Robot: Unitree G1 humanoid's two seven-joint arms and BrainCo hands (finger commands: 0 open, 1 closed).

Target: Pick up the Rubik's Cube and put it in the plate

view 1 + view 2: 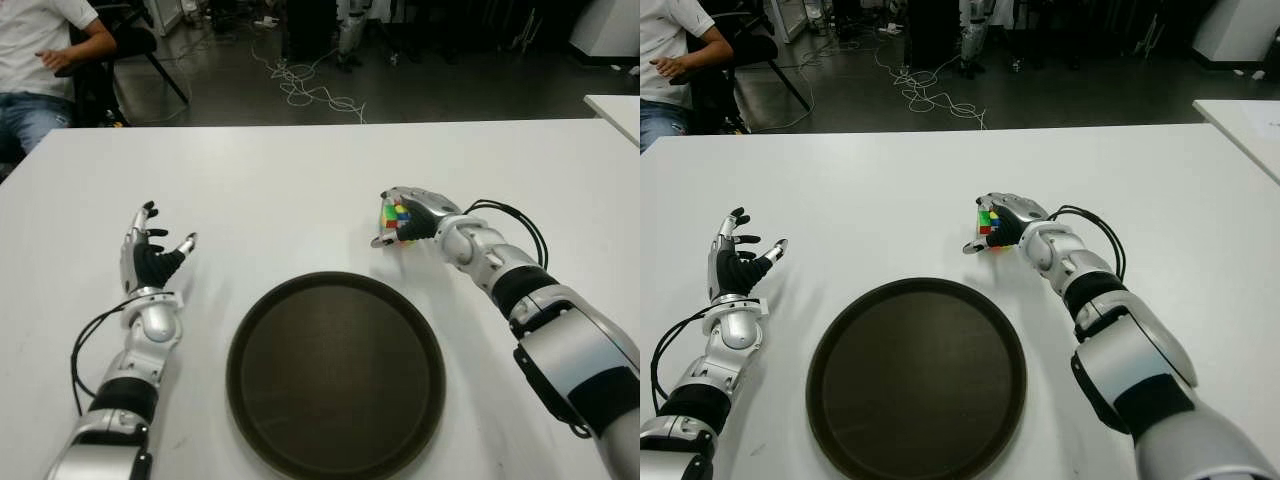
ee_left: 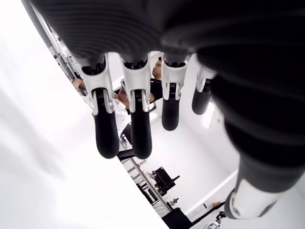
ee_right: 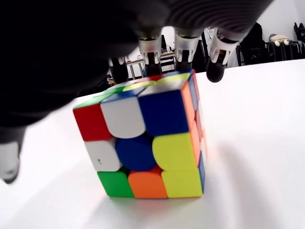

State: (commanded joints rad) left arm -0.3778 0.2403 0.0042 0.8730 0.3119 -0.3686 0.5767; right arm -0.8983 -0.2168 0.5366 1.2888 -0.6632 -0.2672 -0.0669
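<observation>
The Rubik's Cube (image 3: pixel 147 148) stands on the white table (image 1: pixel 300 180), just beyond the right rim of the round dark plate (image 1: pixel 335 375). My right hand (image 1: pixel 388 220) is cupped over the cube from the right. Its fingers (image 3: pixel 183 45) reach over the cube's far top edge. The thumb (image 3: pixel 9 162) stays apart from the cube's side, so the cube is not gripped. In the eye views the cube (image 1: pixel 989 222) shows between thumb and fingers. My left hand (image 1: pixel 152 250) shows at the left of the plate, fingers spread and holding nothing.
A person (image 1: pixel 40 60) sits on a chair beyond the table's far left corner. Cables (image 1: pixel 300 85) lie on the floor behind the table. The corner of another white table (image 1: pixel 615 105) shows at the far right.
</observation>
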